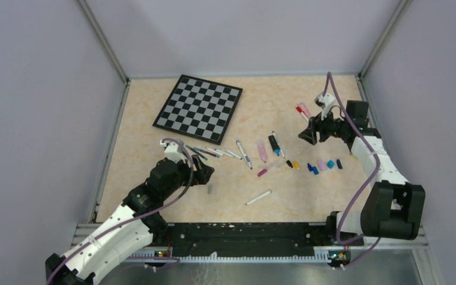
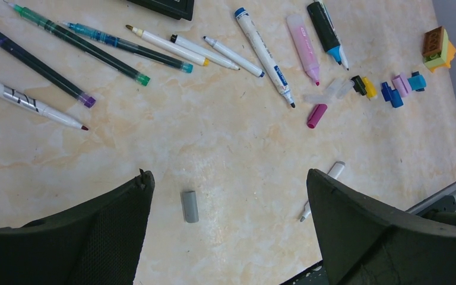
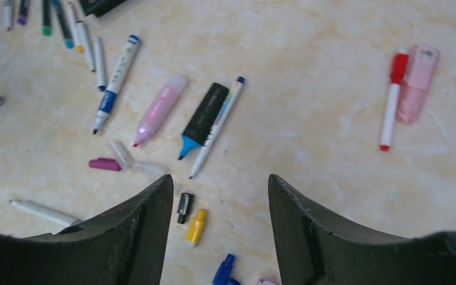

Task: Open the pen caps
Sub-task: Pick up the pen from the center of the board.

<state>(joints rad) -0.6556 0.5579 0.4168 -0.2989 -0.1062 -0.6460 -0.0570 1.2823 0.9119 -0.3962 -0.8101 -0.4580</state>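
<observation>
Nearby, chessboard (image 1: 198,108) beside scattered pens (image 2: 265,56)

We see two arms, the left arm (image 1: 116,228) and the right arm (image 1: 386,169), each built of white shells joined by black motor housings. A lavender cable (image 1: 329,83) runs along each one. The left hand (image 1: 206,175) and right hand (image 1: 306,134) are black. Close up, their fingers (image 2: 386,231) are broad, matte, dark-grey wedges, and one has a fine mesh texture.
</observation>
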